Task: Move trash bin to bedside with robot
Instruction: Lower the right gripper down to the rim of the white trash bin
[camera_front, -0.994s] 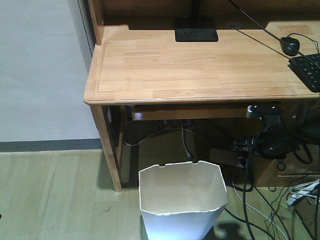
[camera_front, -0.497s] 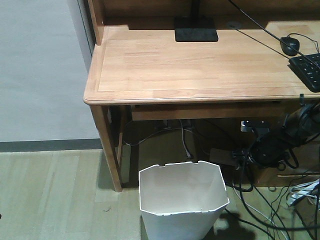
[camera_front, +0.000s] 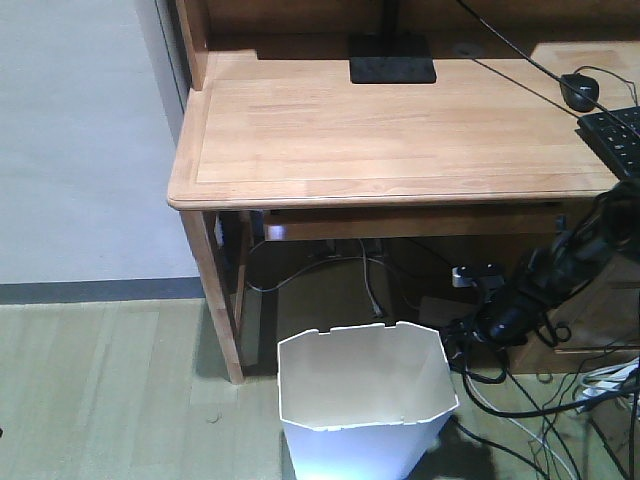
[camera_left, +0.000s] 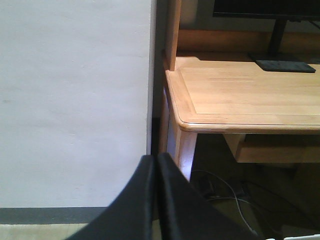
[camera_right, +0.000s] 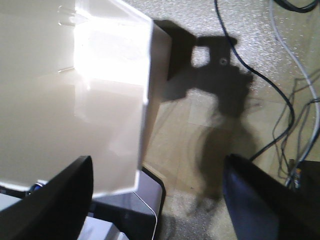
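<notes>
Exterior front-facing view: the trash bin (camera_front: 360, 445) is standing upright on the floor (camera_front: 110, 390), just left of and slightly below the right end effector (camera_front: 488, 325). That end effector is hanging low under the front edge of the tabletop (camera_front: 380, 130). Whether it is touching the trash bin cannot be told here. A keyboard (camera_front: 615, 140) and a mouse (camera_front: 579, 91) are lying above and to its right, and cables (camera_front: 520, 425) are trailing beneath it.

Left wrist-mounted view: the left end effector (camera_left: 156, 160) is clenched, its fingers (camera_left: 142, 200) pressing together on nothing. It is facing a white wall (camera_left: 75, 100), with the tabletop's corner up to its right.

Right wrist-mounted view: the right end effector is released, its fingers (camera_right: 67, 192) standing wide apart. The trash bin's bright wall and corner edge are showing between them, on the left finger's side.
</notes>
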